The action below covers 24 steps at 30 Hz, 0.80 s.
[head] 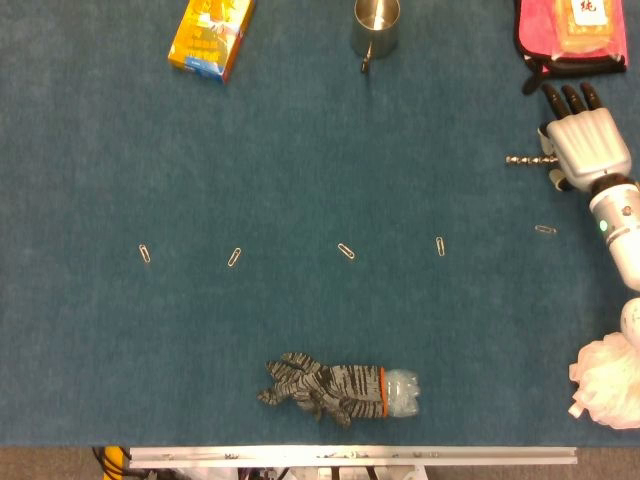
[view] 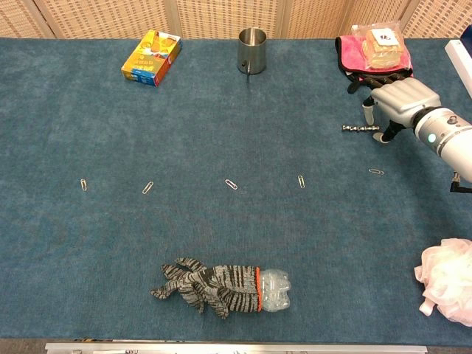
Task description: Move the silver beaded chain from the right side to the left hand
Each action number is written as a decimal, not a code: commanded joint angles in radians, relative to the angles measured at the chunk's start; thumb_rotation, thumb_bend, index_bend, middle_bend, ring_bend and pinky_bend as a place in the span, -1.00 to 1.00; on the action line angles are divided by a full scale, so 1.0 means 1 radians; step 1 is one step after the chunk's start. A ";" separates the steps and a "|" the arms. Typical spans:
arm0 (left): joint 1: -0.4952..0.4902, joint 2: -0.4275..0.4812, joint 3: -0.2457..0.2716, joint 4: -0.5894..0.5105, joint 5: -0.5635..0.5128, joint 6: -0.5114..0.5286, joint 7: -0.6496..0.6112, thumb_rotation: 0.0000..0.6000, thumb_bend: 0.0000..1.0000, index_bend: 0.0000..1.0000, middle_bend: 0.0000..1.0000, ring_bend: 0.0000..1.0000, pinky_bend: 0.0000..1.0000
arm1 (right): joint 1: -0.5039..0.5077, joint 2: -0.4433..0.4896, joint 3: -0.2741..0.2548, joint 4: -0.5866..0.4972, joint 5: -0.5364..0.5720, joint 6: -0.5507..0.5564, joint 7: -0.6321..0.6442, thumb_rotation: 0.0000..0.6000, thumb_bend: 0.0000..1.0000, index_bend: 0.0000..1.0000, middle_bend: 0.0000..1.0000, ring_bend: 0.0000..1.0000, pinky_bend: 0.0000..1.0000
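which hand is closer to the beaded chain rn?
Right. The right hand is over the right end of the silver beaded chain, fingers down around it; a grip isn't confirmed. The left hand shows in neither view.

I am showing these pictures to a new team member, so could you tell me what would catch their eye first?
Most striking is the right hand at the table's far right, poised over one end of the silver beaded chain, which lies on the blue cloth. Near the front edge lies a clear plastic bottle with a striped grey glove pulled over it. A bright yellow box and a steel cup stand out along the far edge.
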<state>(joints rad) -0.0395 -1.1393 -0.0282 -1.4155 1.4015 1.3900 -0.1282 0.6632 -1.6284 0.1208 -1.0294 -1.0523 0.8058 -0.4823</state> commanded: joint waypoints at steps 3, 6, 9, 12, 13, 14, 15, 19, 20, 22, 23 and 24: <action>0.001 0.000 0.000 0.003 0.000 0.001 -0.004 1.00 -0.02 -0.37 -0.37 -0.41 -0.25 | 0.004 -0.007 0.002 0.009 0.006 -0.004 -0.004 1.00 -0.54 0.04 -0.99 -1.00 -0.99; 0.003 0.000 0.000 0.005 -0.002 0.001 -0.007 1.00 -0.02 -0.37 -0.37 -0.41 -0.25 | 0.007 -0.013 0.005 0.018 0.012 -0.006 -0.008 1.00 -0.53 0.04 -0.99 -1.00 -0.99; 0.005 0.000 0.002 0.007 -0.003 -0.001 -0.010 1.00 -0.02 -0.37 -0.37 -0.41 -0.25 | 0.010 -0.018 0.006 0.025 0.018 -0.009 -0.011 1.00 -0.51 0.04 -0.99 -1.00 -0.99; 0.005 -0.003 0.002 0.014 -0.005 -0.004 -0.014 1.00 -0.02 -0.37 -0.37 -0.41 -0.25 | 0.011 -0.024 0.008 0.031 0.022 -0.012 -0.012 1.00 -0.49 0.04 -0.99 -1.00 -0.99; 0.005 -0.003 0.002 0.015 -0.005 -0.003 -0.015 1.00 -0.02 -0.37 -0.37 -0.41 -0.25 | 0.012 -0.025 0.008 0.033 0.024 -0.013 -0.012 1.00 -0.49 0.04 -0.99 -1.00 -0.99; 0.006 -0.003 0.002 0.015 -0.005 -0.002 -0.016 1.00 -0.02 -0.37 -0.37 -0.41 -0.25 | 0.013 -0.027 0.008 0.035 0.025 -0.014 -0.013 1.00 -0.48 0.04 -0.99 -1.00 -0.99; 0.006 -0.003 0.001 0.015 -0.004 -0.001 -0.017 1.00 -0.02 -0.37 -0.37 -0.41 -0.25 | 0.014 -0.028 0.008 0.037 0.027 -0.017 -0.014 1.00 -0.47 0.05 -0.99 -1.00 -0.99; 0.005 -0.002 0.000 0.015 -0.004 -0.002 -0.018 1.00 -0.02 -0.37 -0.37 -0.41 -0.25 | 0.016 -0.032 0.008 0.040 0.033 -0.022 -0.020 1.00 -0.44 0.05 -0.99 -1.00 -0.99; 0.005 -0.003 0.000 0.015 -0.004 -0.002 -0.018 1.00 -0.02 -0.37 -0.37 -0.41 -0.25 | 0.017 -0.032 0.008 0.040 0.035 -0.023 -0.021 1.00 -0.44 0.05 -0.99 -1.00 -0.99; 0.005 -0.003 0.000 0.016 -0.005 -0.003 -0.017 1.00 -0.02 -0.37 -0.37 -0.41 -0.25 | 0.018 -0.032 0.008 0.041 0.038 -0.025 -0.023 1.00 -0.43 0.05 -0.98 -1.00 -0.99; 0.005 -0.003 0.000 0.016 -0.005 -0.003 -0.017 1.00 -0.02 -0.37 -0.37 -0.41 -0.25 | 0.018 -0.033 0.008 0.041 0.039 -0.025 -0.024 1.00 -0.42 0.06 -0.98 -1.00 -0.99; 0.005 -0.004 0.000 0.017 -0.006 -0.004 -0.017 1.00 -0.02 -0.37 -0.37 -0.41 -0.25 | 0.019 -0.033 0.009 0.041 0.040 -0.027 -0.025 1.00 -0.41 0.06 -0.98 -1.00 -0.99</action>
<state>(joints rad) -0.0343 -1.1430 -0.0279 -1.3985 1.3957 1.3860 -0.1453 0.6816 -1.6610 0.1292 -0.9884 -1.0122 0.7791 -0.5071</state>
